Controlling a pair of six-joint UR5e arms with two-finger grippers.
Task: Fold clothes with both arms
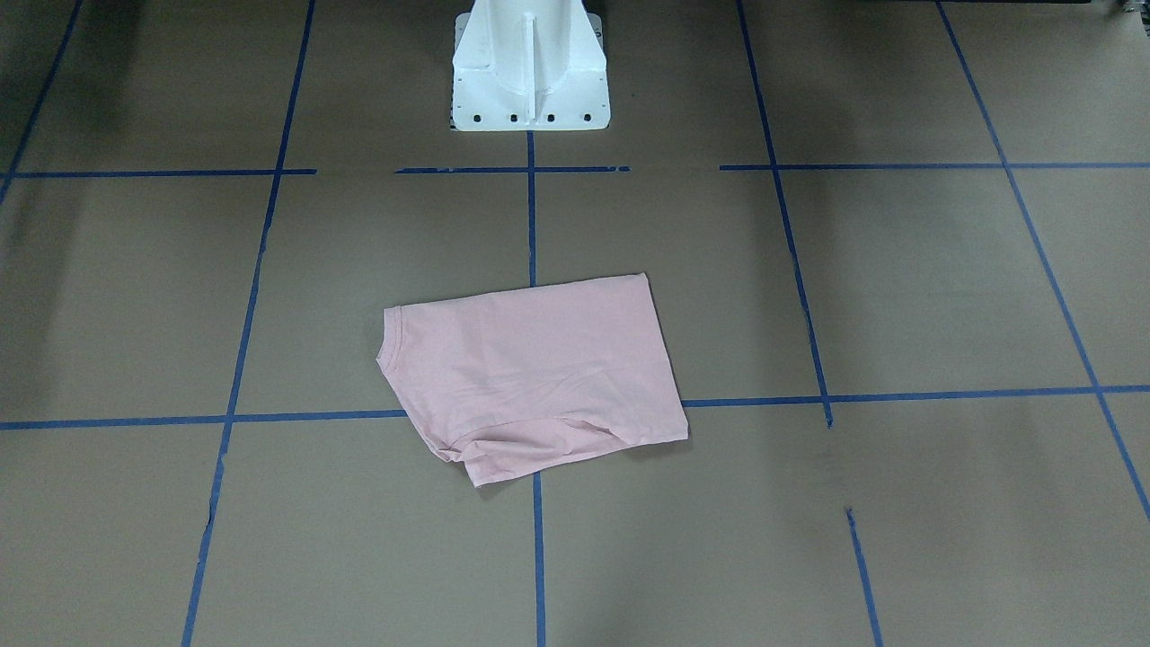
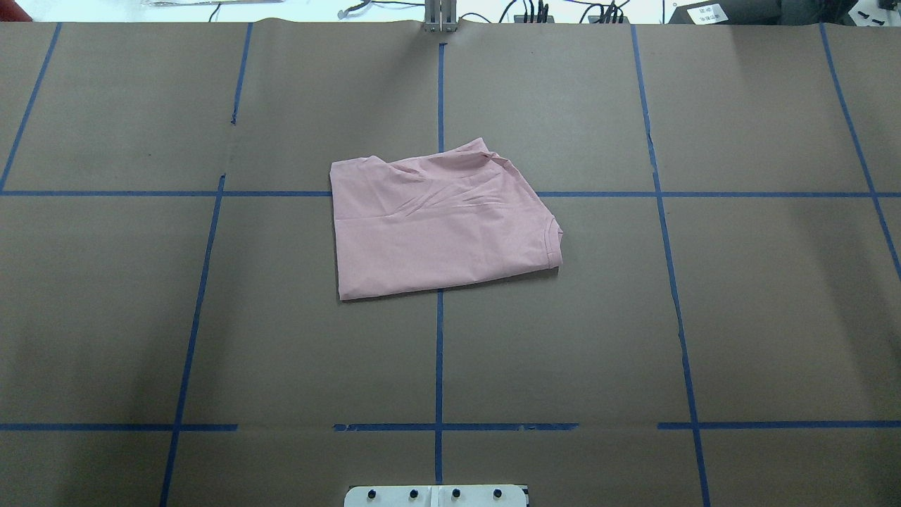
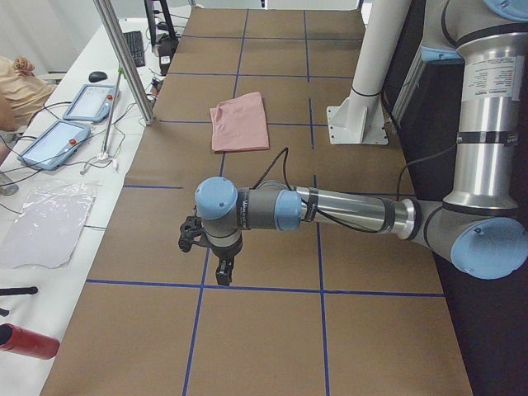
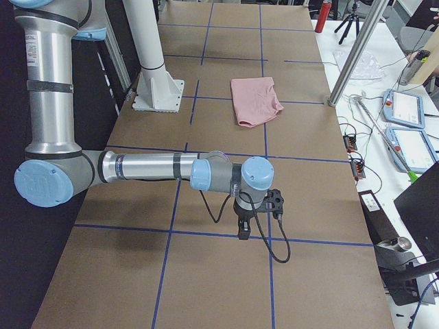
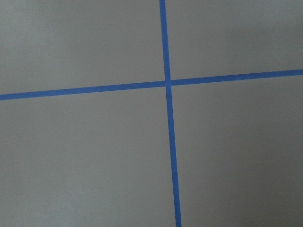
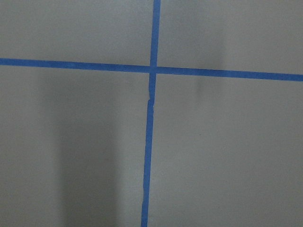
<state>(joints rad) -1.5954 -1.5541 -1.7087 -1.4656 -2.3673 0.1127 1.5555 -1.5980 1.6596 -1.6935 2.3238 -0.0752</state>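
The pale pink T-shirt (image 1: 530, 368) lies folded into a compact rectangle in the middle of the table, plain side up, its ribbed collar (image 2: 552, 239) on the overhead view's right. It also shows small in the side views (image 3: 241, 122) (image 4: 255, 101). Both arms hang far from it over bare table. The left gripper (image 3: 221, 266) shows only in the exterior left view and the right gripper (image 4: 245, 231) only in the exterior right view, so I cannot tell whether either is open or shut. Nothing hangs from either gripper. Both wrist views show only brown paper and blue tape.
Brown paper with a blue tape grid (image 2: 439, 352) covers the table. The white pedestal base (image 1: 530, 81) stands at the robot's side. Beyond the far edge are a metal post (image 3: 124, 58), tablets (image 3: 54, 142), a red bottle (image 3: 29, 341) and a person's arm (image 3: 21, 82).
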